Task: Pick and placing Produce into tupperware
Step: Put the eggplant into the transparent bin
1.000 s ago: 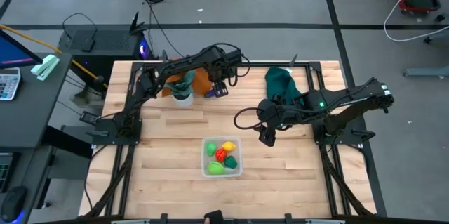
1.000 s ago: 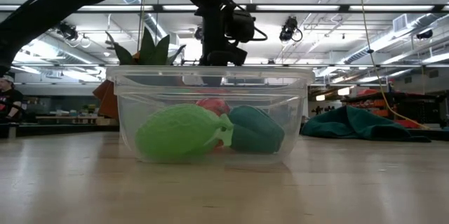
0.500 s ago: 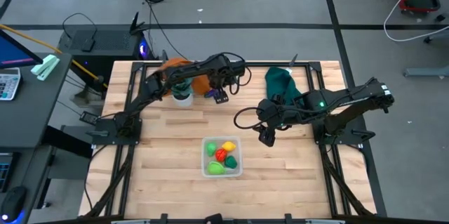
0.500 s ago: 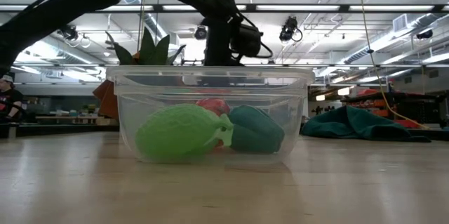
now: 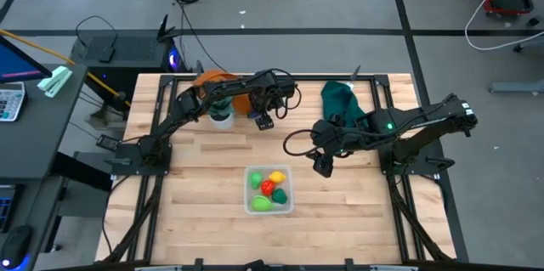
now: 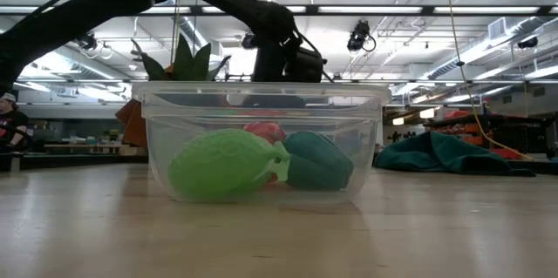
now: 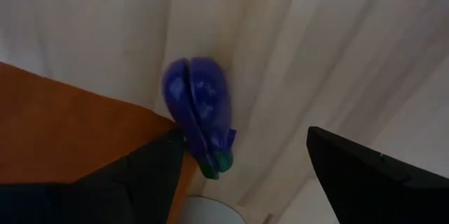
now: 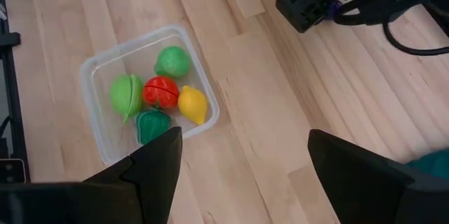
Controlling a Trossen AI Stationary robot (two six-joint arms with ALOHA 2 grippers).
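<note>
While the left pincer (image 7: 238,157) is held wide open and empty, a small purple toy eggplant with a green tip (image 7: 198,115) is seen right between its two dark fingers (image 7: 151,171), lying on the pale wooden table (image 5: 195,177). One finger looks very close to the eggplant, but whether it touches cannot be told. An orange cloth (image 7: 63,129) is spread just beside the eggplant, on the side of that same finger. From above, this pincer (image 5: 264,119) is seen far back on the table, with the orange cloth (image 5: 223,91) and a small white pot with a plant (image 5: 222,115) next to it.

Nearer the front edge than both pincers, a clear plastic box with rounded corners (image 5: 252,206) is seen on the table. Five toy pieces are packed inside it: a yellow lemon (image 8: 193,104), a red tomato (image 8: 162,91), a round green piece (image 8: 172,61), a light green piece (image 8: 126,94) and a dark green piece (image 8: 150,123). From table height, the light green piece (image 6: 222,165) and the dark green one (image 6: 318,160) are seen pressed against the near wall of the box (image 6: 261,99).

The right pincer (image 5: 322,166) is held up over the table, off to one side of the box and a little farther back. Its dark fingers (image 8: 151,164) are spread wide, and nothing is held between them. A dark green cloth (image 5: 340,97) is seen behind it, near the back edge.
</note>
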